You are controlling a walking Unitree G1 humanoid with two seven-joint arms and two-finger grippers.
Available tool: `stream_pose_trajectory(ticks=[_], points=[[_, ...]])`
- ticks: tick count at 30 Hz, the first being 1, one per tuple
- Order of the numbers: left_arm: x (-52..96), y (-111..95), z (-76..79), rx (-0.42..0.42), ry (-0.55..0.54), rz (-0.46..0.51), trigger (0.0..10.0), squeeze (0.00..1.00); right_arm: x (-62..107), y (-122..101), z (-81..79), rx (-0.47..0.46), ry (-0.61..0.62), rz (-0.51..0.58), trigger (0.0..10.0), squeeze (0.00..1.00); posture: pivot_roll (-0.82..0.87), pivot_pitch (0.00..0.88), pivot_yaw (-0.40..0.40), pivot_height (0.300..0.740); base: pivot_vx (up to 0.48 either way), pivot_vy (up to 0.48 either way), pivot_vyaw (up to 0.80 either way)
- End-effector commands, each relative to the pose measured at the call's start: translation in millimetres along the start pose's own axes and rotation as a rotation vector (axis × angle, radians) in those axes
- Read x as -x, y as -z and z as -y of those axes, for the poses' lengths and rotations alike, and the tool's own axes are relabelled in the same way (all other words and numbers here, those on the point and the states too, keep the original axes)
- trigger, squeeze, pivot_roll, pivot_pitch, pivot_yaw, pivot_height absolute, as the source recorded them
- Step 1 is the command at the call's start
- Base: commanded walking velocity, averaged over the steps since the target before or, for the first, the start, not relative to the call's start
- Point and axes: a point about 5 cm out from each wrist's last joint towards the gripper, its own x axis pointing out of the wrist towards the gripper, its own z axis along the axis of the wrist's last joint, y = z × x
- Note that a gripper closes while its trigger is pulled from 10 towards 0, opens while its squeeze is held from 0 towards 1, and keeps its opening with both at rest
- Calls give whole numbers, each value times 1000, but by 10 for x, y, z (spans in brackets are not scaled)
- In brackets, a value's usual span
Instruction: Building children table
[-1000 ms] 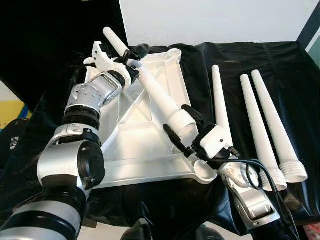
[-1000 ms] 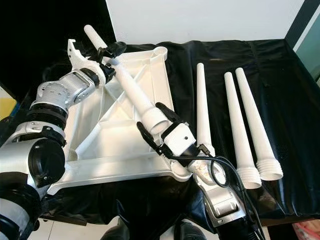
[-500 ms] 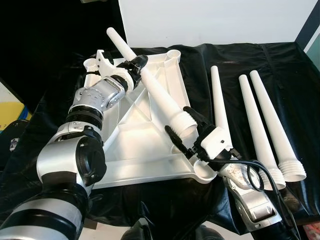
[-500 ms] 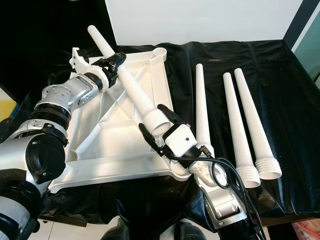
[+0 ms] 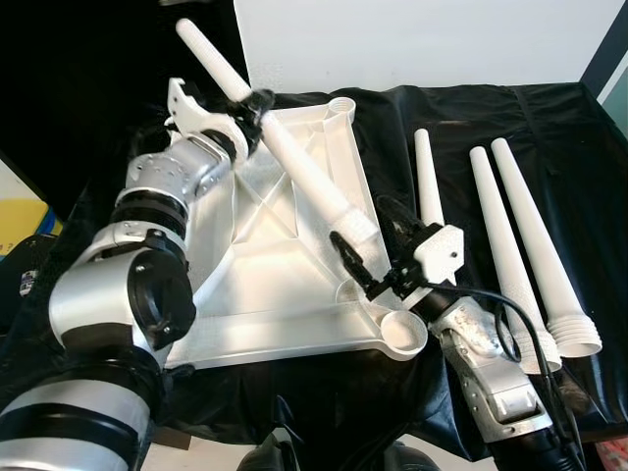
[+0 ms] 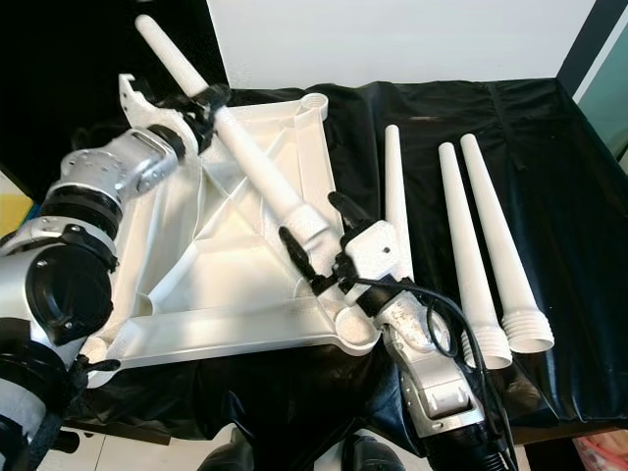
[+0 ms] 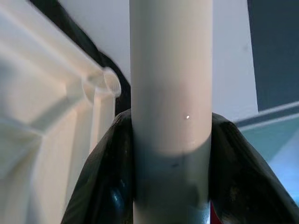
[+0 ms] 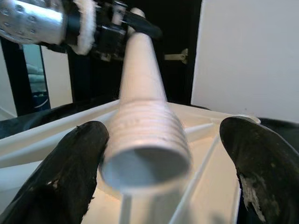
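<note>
Left gripper (image 5: 247, 103) around table leg (image 5: 294, 167), right gripper (image 5: 371, 247) beside its threaded end.

table leg (image 7: 170, 93) cut off at both edges, left gripper (image 5: 257, 101) blurred

Two silver metal arms make up the robot's visible body, each built of rounded segments split by black joint rings. The left arm (image 5: 147, 285) carries a glossy black ball-shaped elbow and a white bracket at its wrist. The right arm (image 5: 481, 363) ends in a white block-shaped housing, with black cables looping along its speckled silver forearm. Each arm ends in jaws of long black fingers (image 8: 74, 172), scuffed at the tips.
</note>
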Motion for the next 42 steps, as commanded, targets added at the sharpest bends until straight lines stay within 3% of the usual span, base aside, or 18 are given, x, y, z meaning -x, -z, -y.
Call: stream_pose_trajectory(ticks=[1, 2, 3, 4, 10, 12, 13, 15, 16, 19, 22, 32, 42], points=[[22, -155, 205, -107, 232, 40, 10000, 0, 55, 67, 105, -54, 35, -60, 10000, 988, -89, 96, 39, 740, 0, 0, 0], [22, -155, 205, -107, 232, 40, 10000, 0, 55, 67, 105, -54, 35, -60, 10000, 988, -89, 96, 39, 740, 0, 0, 0], [12, -197, 290, -243, 247, 59, 10000, 0, 31, 76, 142, -104, 21, -87, 10000, 0, -83, 93, 35, 740, 0, 0, 0], [9, -203, 335, -281, 266, 60, 10000, 0, 10, 83, 161, -112, 19, -95, 10000, 0, -77, 93, 31, 740, 0, 0, 0], [3, -213, 391, -334, 282, 68, 10000, 0, -27, 94, 195, -126, 21, -107, 10000, 0, -64, 86, 23, 740, 0, 0, 0], [-6, -231, 503, -446, 298, 108, 10000, 0, -132, 99, 247, -147, 16, -129, 10000, 0, -24, 76, 1, 740, 0, 0, 0], [-6, -231, 503, -446, 298, 108, 10000, 0, -132, 99, 247, -147, 16, -129, 10000, 0, -24, 76, 1, 740, 0, 0, 0], [-22, -159, 666, -550, 344, 118, 10000, 0, -278, 84, 271, -162, 13, -144, 10000, 0, -12, 73, -2, 740, 0, 0, 0], [-22, -159, 666, -550, 344, 118, 10000, 0, -278, 84, 271, -162, 13, -144, 10000, 0, -12, 73, -2, 740, 0, 0, 0], [-13, 20, 869, -700, 417, 158, 10000, 0, -476, 0, 279, -206, 4, -146, 10000, 0, 6, 67, -1, 740, 0, 0, 0], [-1, 62, 915, -730, 439, 175, 10000, 0, -511, -26, 279, -216, -1, -143, 10000, 0, 6, 67, 0, 740, 0, 0, 0], [98, 545, 1208, -858, 572, 151, 10000, 0, -691, -82, 199, -230, -50, -148, 10000, 0, 0, 66, 7, 740, 0, 0, 0], [256, 980, 1441, -856, 674, 119, 10000, 0, -839, -80, 201, -219, -5, -156, 10000, 0, -4, 67, 2, 740, 0, 0, 0]])
